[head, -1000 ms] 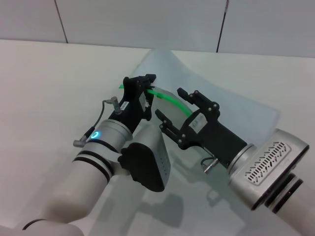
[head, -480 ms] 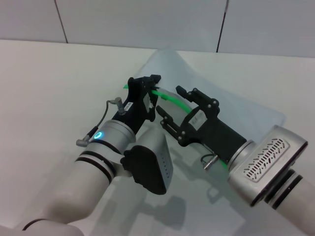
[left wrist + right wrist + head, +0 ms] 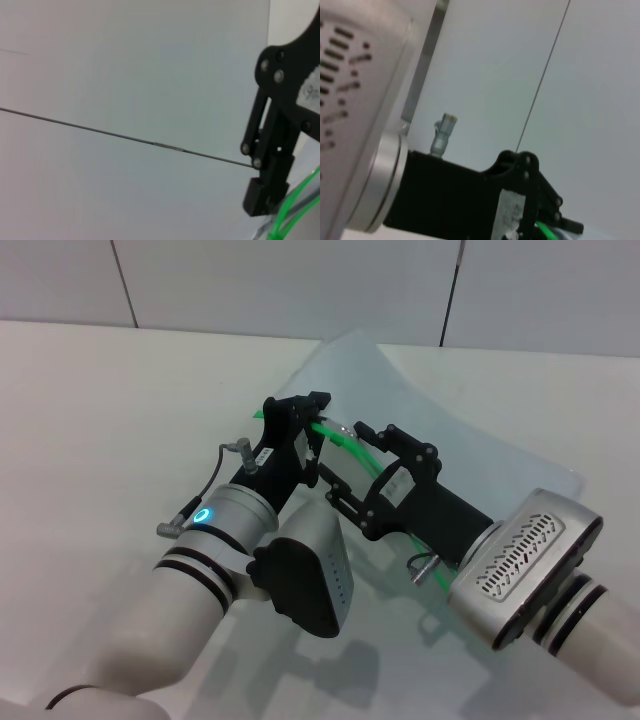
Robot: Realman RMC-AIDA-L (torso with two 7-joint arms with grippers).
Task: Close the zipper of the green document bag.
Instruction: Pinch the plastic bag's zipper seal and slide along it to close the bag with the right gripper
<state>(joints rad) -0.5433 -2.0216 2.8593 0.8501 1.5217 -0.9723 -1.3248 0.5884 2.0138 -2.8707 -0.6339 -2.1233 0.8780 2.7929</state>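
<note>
The green document bag [image 3: 470, 440] is a translucent pale pouch held up off the white table, sagging toward the back right. Its bright green zipper [image 3: 362, 452] curves along the near edge and shows again as green strips [image 3: 294, 210] in the left wrist view. My left gripper [image 3: 306, 412] is shut on the bag's green edge at its left end. My right gripper [image 3: 346, 456] is open, one finger on each side of the zipper just right of the left gripper. A small pale piece [image 3: 343, 428] sits on the strip between the two grippers. I cannot tell whether it is the slider.
The white table [image 3: 110, 410] spreads to the left and front. A tiled wall [image 3: 290, 280] rises behind it. Both forearms crowd the near middle, with the right arm's silver wrist housing [image 3: 520, 565] low at the right.
My right gripper has pushed forward and left, so the zipper now lies between its fingers. The left gripper moved slightly with the bag's edge, and the bag shifted right.
</note>
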